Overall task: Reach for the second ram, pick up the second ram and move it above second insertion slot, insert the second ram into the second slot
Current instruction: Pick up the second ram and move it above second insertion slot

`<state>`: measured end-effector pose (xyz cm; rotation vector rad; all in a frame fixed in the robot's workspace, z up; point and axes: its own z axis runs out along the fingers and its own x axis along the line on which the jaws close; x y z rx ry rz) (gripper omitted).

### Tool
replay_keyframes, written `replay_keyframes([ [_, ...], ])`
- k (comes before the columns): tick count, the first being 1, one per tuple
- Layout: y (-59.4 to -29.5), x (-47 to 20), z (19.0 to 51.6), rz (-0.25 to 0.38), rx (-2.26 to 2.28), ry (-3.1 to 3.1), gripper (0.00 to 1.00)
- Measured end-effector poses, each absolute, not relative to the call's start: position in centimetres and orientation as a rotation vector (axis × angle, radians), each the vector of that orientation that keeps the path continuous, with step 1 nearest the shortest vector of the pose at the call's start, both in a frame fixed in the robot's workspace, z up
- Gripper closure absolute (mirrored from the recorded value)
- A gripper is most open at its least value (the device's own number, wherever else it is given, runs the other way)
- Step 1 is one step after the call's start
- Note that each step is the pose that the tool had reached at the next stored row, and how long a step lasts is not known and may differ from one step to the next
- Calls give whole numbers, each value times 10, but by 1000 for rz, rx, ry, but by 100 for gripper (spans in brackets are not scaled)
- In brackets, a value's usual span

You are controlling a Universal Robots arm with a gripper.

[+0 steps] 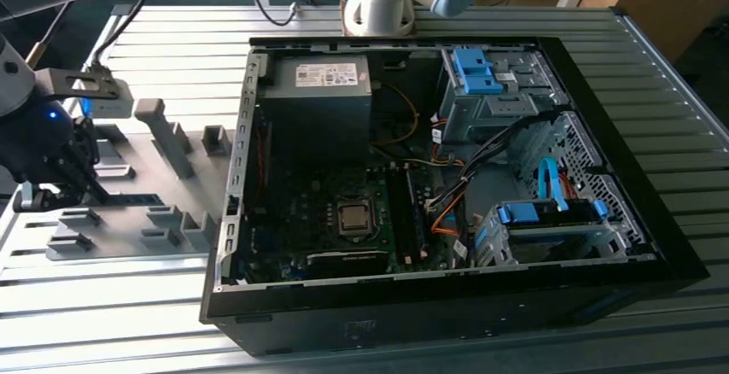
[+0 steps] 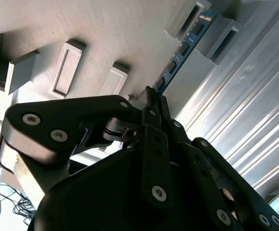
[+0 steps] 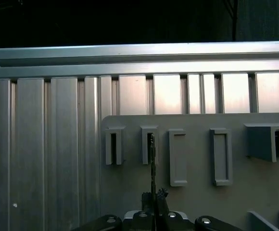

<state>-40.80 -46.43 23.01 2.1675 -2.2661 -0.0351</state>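
Second ram: long, thin, flat blue-green circuit-board stick with dark chips, held on its long edge just above a pale grey slotted holder plate, with the far end free above the raised grey blocks. Seen edge-on in the first wrist view as a thin dark line from one holder pocket back to the fingertips. The plate rests on the ribbed aluminium table, at the exterior view's left of the open black computer case.

Black two-fingered hand down at the near end of the stick, with fingers drawn together on its two flat faces. Looks like a closed pinch on the board, though partly hidden behind the linkage.

Judged light and stiff, yet thin and brittle. Likely to tolerate squeezing across the flat faces, but not bending or twisting. Probably prone to pivoting when held near one end by such smooth faces. Best gripped square to the board, on bare board or chip faces, clear of the lower edge.
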Motion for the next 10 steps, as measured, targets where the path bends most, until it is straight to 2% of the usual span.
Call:
replay_keyframes([
  [10,-464,-408,235,-35,2167,-2266,86],
])
